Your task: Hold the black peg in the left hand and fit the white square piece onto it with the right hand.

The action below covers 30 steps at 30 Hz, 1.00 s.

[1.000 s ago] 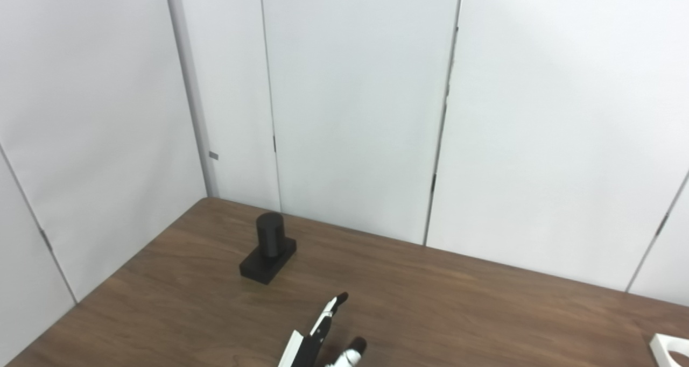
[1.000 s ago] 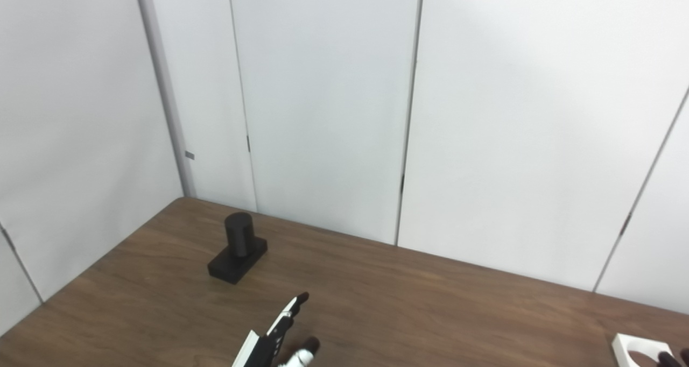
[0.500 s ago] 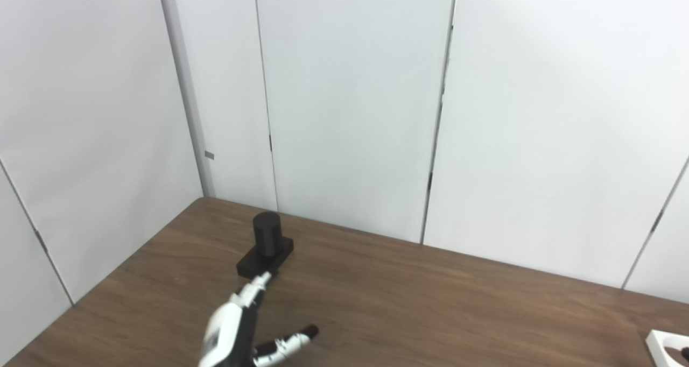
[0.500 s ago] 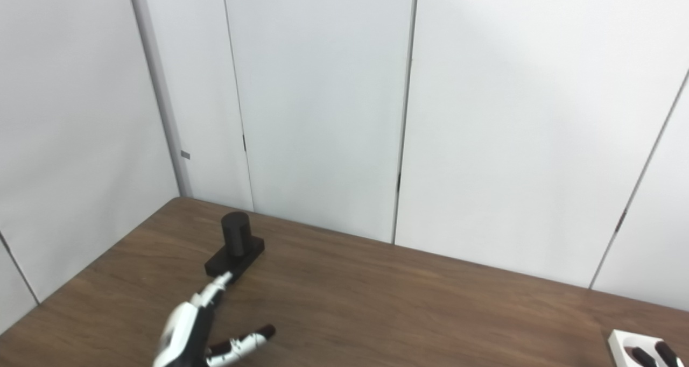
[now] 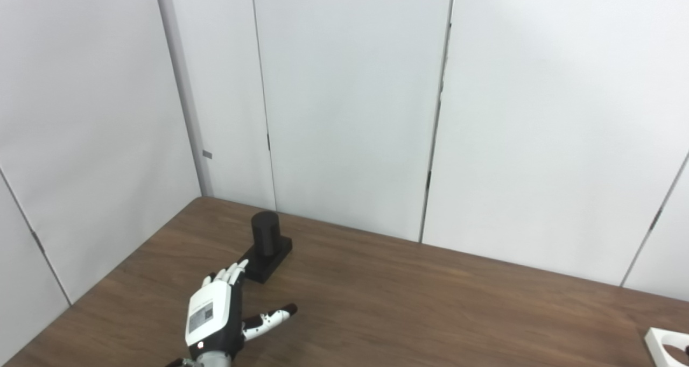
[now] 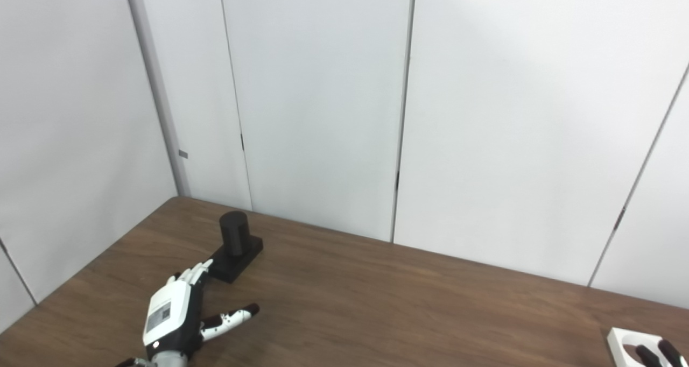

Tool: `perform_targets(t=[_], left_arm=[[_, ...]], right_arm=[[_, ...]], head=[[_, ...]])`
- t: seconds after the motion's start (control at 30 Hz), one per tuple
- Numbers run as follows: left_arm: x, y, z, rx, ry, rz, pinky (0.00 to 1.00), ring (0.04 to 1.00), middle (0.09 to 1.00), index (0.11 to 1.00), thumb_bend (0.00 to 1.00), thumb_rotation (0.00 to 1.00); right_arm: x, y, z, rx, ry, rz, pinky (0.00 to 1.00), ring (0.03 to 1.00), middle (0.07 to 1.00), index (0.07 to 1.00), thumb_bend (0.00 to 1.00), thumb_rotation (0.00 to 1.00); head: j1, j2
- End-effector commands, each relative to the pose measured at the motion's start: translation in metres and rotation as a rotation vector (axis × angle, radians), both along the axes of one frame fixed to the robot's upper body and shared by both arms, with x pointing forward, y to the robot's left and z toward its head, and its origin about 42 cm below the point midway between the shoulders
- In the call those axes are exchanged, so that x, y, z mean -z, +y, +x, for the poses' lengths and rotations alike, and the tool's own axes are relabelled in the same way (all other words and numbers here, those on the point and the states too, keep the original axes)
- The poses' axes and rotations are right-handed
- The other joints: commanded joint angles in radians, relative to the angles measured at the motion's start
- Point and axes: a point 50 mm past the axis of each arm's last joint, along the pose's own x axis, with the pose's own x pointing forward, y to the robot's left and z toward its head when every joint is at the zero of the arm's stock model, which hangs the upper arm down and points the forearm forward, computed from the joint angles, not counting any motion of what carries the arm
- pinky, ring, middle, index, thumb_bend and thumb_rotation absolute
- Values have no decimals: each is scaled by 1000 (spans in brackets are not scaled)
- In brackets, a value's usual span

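Left hand [image 5: 212,316] spread open, empty — fingertips just beside black peg [image 5: 266,244] near table's [image 5: 430,302] far-left corner; right hand's state can't be told — white square piece [image 6: 627,341] at near-right edge.

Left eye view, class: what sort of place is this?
Probably a lab test cell: a bare wooden table boxed in by plain white panels, holding only a black peg and a white square piece.

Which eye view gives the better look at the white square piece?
The right eye view: the white square piece shows most of its top and hole. The left eye view catches only its corner at the frame edge.
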Motion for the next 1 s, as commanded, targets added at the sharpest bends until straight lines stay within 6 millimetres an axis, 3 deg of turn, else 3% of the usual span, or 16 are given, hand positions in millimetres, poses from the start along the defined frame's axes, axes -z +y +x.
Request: perform_targets(t=[0.0, 0.53, 0.97], left_arm=[[-25, 6, 20, -18, -82, 72, 994, 933, 920, 883, 951, 592], [-30, 24, 44, -73, -85, 139, 985, 935, 930, 885, 938, 619], [-33, 31, 75, -129, -43, 125, 985, 936, 925, 874, 947, 597]], right_arm=[[58, 11, -37, 37, 201, 75, 997, 946, 897, 953, 741, 1000], [58, 10, -40, 39, 198, 67, 892, 907, 876, 941, 766, 1000], [55, 12, -42, 36, 200, 72, 869, 891, 864, 927, 780, 991]], head=[[0, 0], [-3, 12], [-7, 18]])
